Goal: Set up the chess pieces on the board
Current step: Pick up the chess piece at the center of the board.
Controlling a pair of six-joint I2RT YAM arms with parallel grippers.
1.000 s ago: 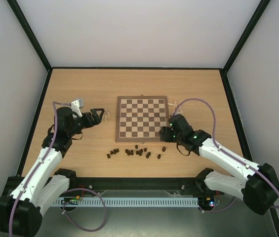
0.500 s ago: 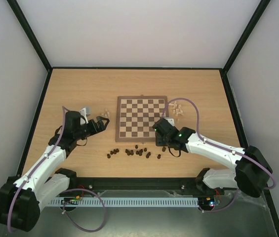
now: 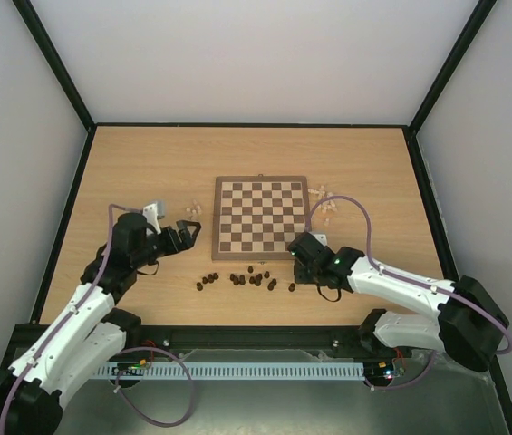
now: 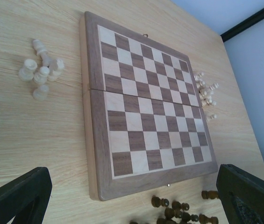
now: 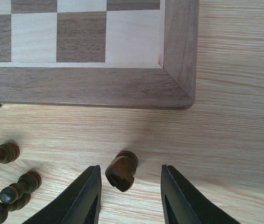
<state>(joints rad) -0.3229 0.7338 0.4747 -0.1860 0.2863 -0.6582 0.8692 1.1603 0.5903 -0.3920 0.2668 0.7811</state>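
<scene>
The board (image 3: 261, 216) lies mid-table with no pieces on it. Dark chess pieces (image 3: 246, 279) lie scattered along its near edge. Pale ones sit in a cluster (image 3: 194, 209) left of the board and another cluster (image 3: 326, 201) to its right. My right gripper (image 3: 299, 265) is low over the table just off the board's near right corner (image 5: 178, 93). Its fingers straddle one toppled dark piece (image 5: 121, 170) with a gap on each side, so it is open (image 5: 131, 175). My left gripper (image 3: 192, 228) hovers wide open and empty left of the board (image 4: 146, 116).
More dark pieces (image 5: 15, 186) lie just left of the right fingers. The left wrist view shows the pale left cluster (image 4: 40, 70), the right cluster (image 4: 205, 91) and dark pieces (image 4: 178, 212) below the board. Black frame rails border the tabletop.
My right gripper has come from beside the board's right edge to its near right corner, and its jaws have narrowed around a dark piece. The left gripper has shifted slightly toward the board.
</scene>
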